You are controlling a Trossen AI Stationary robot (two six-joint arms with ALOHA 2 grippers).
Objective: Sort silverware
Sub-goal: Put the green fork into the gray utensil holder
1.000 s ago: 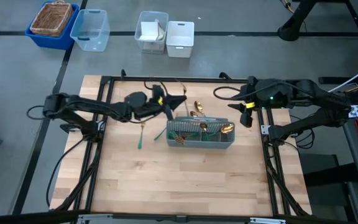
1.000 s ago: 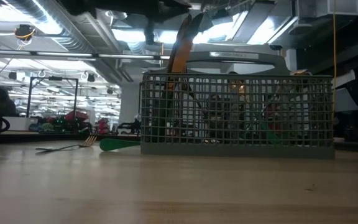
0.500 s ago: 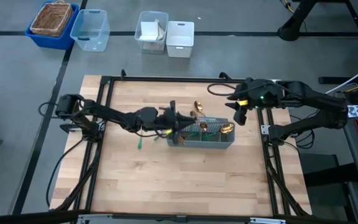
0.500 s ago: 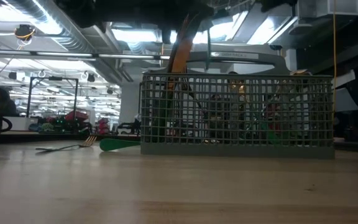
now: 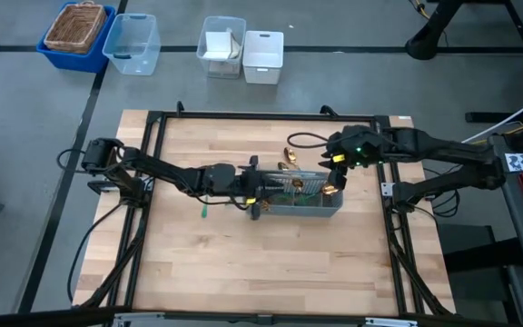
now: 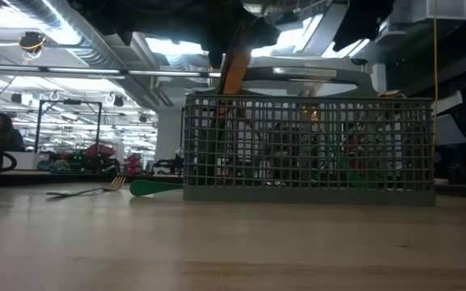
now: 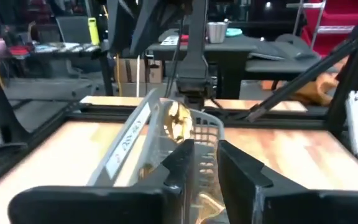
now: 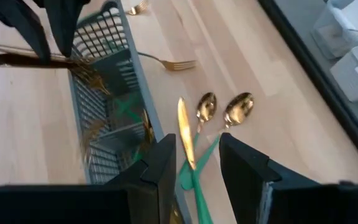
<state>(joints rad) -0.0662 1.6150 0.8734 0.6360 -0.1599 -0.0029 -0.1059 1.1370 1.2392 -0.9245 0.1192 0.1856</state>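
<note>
Grey rectangular mesh caddy [image 5: 296, 195] mid-table on pale wooden tabletop [image 5: 243, 272], gold cutlery with teal handles standing inside. Left gripper [image 5: 254, 189] over caddy's left end; fingers [image 7: 182, 163] apart by narrow gap, nothing seen between them. Right gripper [image 5: 336, 170] above caddy's right far corner; fingers [image 8: 160, 163] parted, empty. Beyond caddy, loose on wood: two gold spoons [image 8: 224, 112] and gold knife [image 8: 186, 140], teal handles crossing. Gold fork [image 8: 169, 63] lies beside caddy. Teal-handled fork [image 5: 204, 201] left of caddy.
</note>
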